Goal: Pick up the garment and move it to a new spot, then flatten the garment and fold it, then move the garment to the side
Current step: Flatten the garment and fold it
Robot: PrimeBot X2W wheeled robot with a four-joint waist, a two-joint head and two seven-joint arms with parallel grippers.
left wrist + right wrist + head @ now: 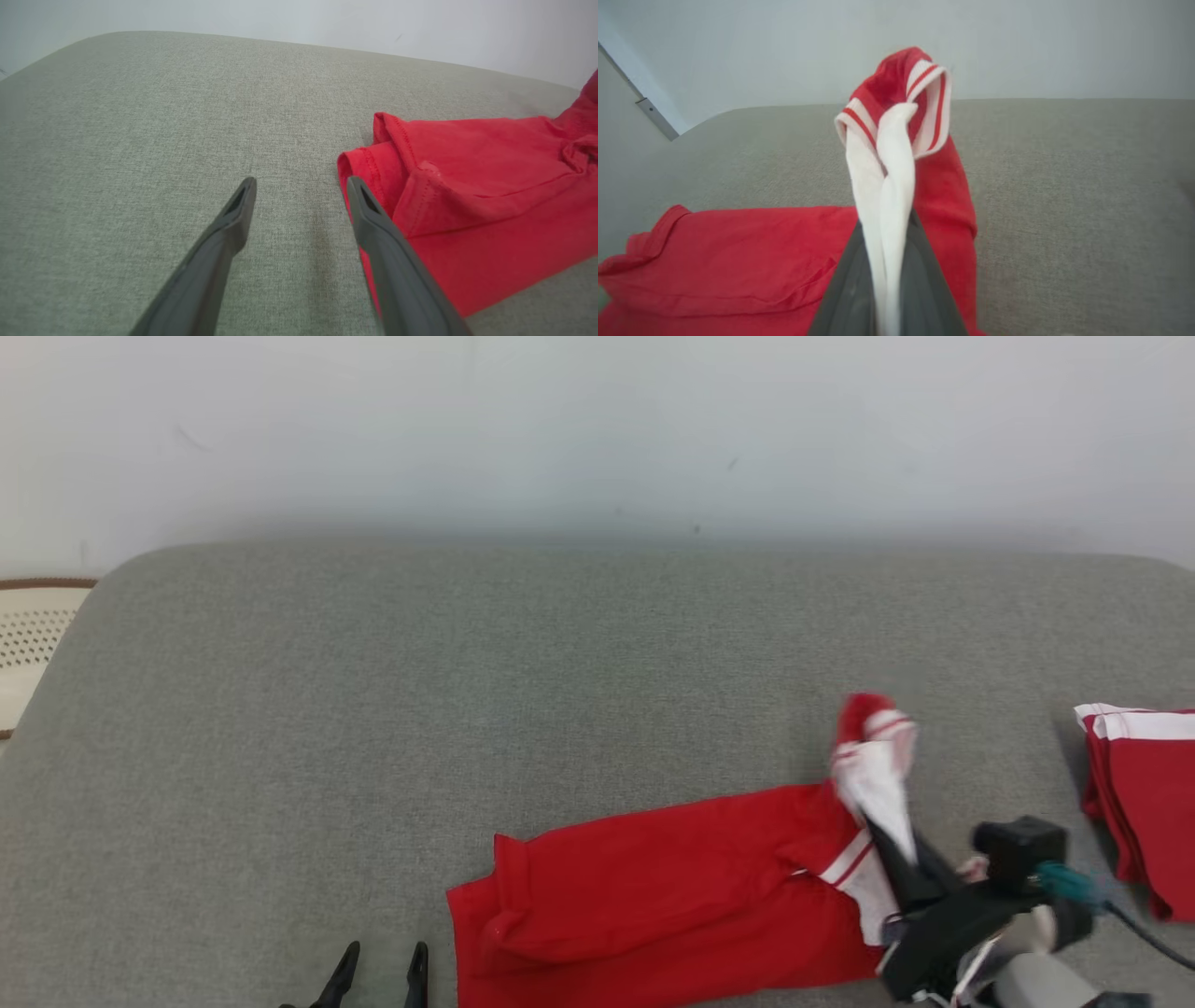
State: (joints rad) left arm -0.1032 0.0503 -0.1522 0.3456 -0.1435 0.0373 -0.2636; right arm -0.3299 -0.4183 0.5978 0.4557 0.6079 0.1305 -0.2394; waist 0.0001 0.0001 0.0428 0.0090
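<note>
A red garment [672, 887] with white, red-striped trim lies on the grey cushion [467, 709] at the lower middle, its right end lifted. My right gripper [901, 854] is shut on that white trimmed end, which stands up between the fingers as a bunch of white and red cloth [889, 154]. The rest of the garment [738, 261] trails flat to the left. My left gripper [378, 975] sits at the bottom edge, open, just left of the garment's hem [369, 158]. Its right fingertip [357, 186] is beside the hem, nothing between the fingers.
A second red and white garment [1144, 793] lies folded at the cushion's right edge. A pale perforated object [33, 635] sits beyond the cushion's left end. A light wall [597, 429] runs behind. Bare grey cushion spreads across the left and back.
</note>
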